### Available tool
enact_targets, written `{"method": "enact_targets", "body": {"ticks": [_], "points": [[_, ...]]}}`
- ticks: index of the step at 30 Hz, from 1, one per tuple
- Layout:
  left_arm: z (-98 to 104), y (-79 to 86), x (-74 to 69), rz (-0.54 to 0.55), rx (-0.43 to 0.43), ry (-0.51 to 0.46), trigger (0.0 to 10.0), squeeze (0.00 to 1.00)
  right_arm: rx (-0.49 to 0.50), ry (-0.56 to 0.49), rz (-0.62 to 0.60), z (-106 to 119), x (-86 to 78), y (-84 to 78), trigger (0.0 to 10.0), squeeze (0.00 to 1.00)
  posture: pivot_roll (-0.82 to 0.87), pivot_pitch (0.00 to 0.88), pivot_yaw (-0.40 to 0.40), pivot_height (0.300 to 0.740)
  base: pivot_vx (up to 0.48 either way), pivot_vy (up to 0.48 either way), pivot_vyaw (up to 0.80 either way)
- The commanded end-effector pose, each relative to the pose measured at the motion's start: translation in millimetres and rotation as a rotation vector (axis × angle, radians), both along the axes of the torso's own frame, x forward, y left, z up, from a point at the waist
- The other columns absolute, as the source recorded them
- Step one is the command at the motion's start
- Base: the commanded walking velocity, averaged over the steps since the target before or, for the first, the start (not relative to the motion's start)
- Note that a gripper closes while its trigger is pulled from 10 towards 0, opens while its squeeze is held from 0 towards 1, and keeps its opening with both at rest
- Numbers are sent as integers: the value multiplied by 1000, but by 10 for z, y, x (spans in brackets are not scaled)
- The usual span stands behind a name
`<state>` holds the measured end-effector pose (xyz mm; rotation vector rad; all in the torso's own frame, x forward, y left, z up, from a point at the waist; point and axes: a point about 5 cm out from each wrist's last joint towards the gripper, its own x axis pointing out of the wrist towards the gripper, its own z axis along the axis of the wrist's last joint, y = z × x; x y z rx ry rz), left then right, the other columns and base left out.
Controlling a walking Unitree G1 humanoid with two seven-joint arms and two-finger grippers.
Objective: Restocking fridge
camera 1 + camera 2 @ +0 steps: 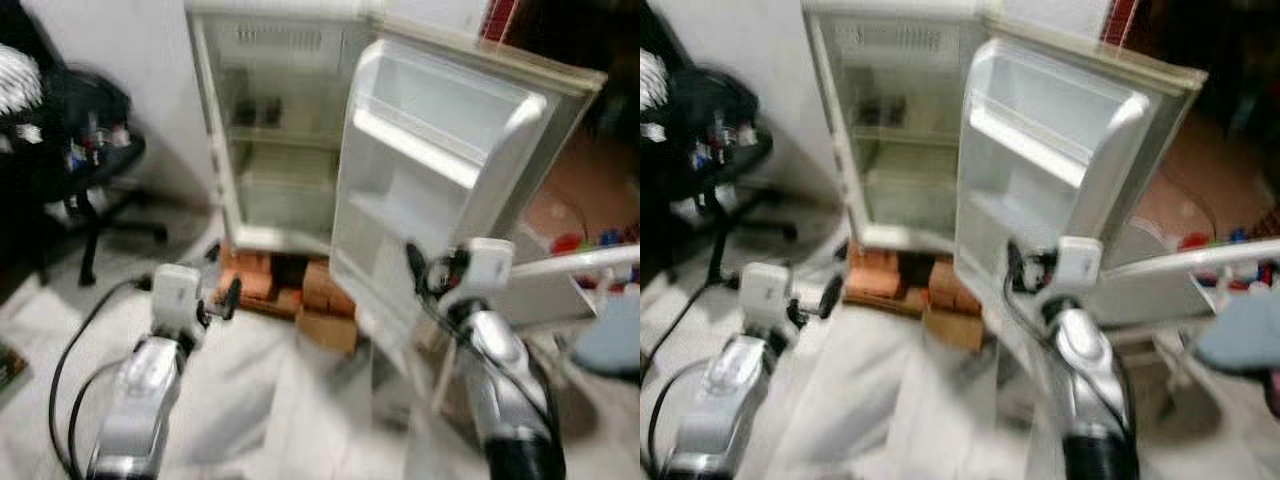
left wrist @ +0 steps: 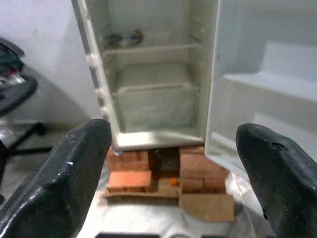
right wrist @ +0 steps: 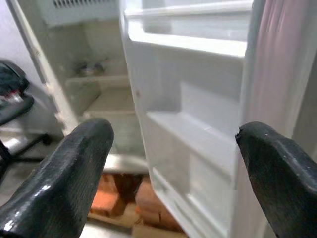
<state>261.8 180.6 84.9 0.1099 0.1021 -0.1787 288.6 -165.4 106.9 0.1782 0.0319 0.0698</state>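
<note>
A small white fridge [image 1: 280,150] stands on red bricks [image 1: 262,280] against the wall. Its door [image 1: 440,170] is swung wide to the right, and the door shelves are bare. Inside are pale shelves, with a small dark thing [image 2: 124,37] on the upper one. My left gripper [image 1: 225,298] is raised in front of the bricks, open and empty; the left wrist view looks between its fingers [image 2: 74,173] into the cabinet. My right gripper [image 1: 418,270] hangs open and empty just before the lower part of the door, its fingers [image 3: 64,173] framing the door shelves.
A black office chair [image 1: 90,150] piled with things stands at the left. A cardboard box [image 1: 325,330] lies below the door. A white frame [image 1: 580,262] and coloured clutter are at the right. A black cable [image 1: 80,330] runs over the white floor sheet.
</note>
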Motion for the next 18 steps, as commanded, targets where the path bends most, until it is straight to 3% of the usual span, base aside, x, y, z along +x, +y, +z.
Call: {"method": "enact_targets", "body": {"ticks": [1, 6, 16, 18], "points": [[18, 113, -5, 29, 25, -3, 10000, 0, 14, -49, 79, 118, 37, 187, 10000, 0, 66, 0, -22, 740, 446, 0, 794], [10, 111, -13, 30, 21, 0, 10000, 0, 11, -53, 94, 121, 44, 222, 10000, 0, 72, 0, -23, 740, 450, 0, 755], [13, 94, -2, 23, 13, -1, 10000, 0, 7, -43, 57, 111, 56, 154, 10000, 0, 70, 0, -21, 740, 452, -24, 0], [14, 65, -2, 17, -25, 3, 10000, 0, 8, -37, 57, 96, 53, 153, 10000, 0, 71, 0, -21, 740, 0, 0, 0]]}}
